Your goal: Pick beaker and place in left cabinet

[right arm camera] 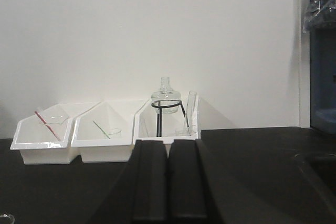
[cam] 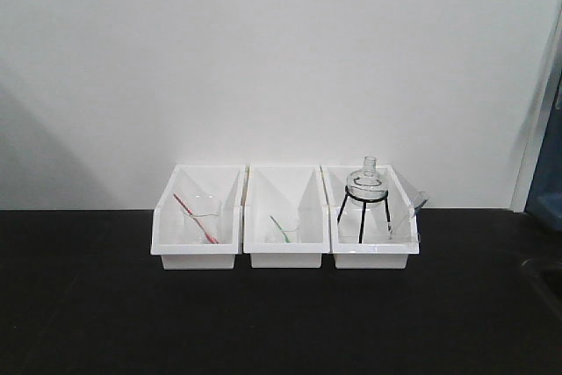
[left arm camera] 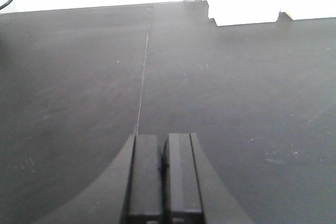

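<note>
1. A black desk stands against a white wall. Three white bins sit on it side by side in a close row.
2. The beaker stands upright in the left bin. It is clear glass, and a red rod leans slantwise in it.
3. The middle bin holds a smaller clear glass with a green rod tilted in it.
4. The right bin holds a round-bodied flask seated on a black tripod. Just beside it, a test tube leans toward the bin's right wall.
5. The left gripper points out across bare desk. Its jaws are clenched together with nothing between them.
6. The right gripper faces the row of bins from the front, roughly in line with the right bin. Its jaws are also pressed together and empty.
7. In the right wrist view the beaker sits at the far left of the row, well apart from that gripper. Neither gripper touches any of the glassware.
</note>
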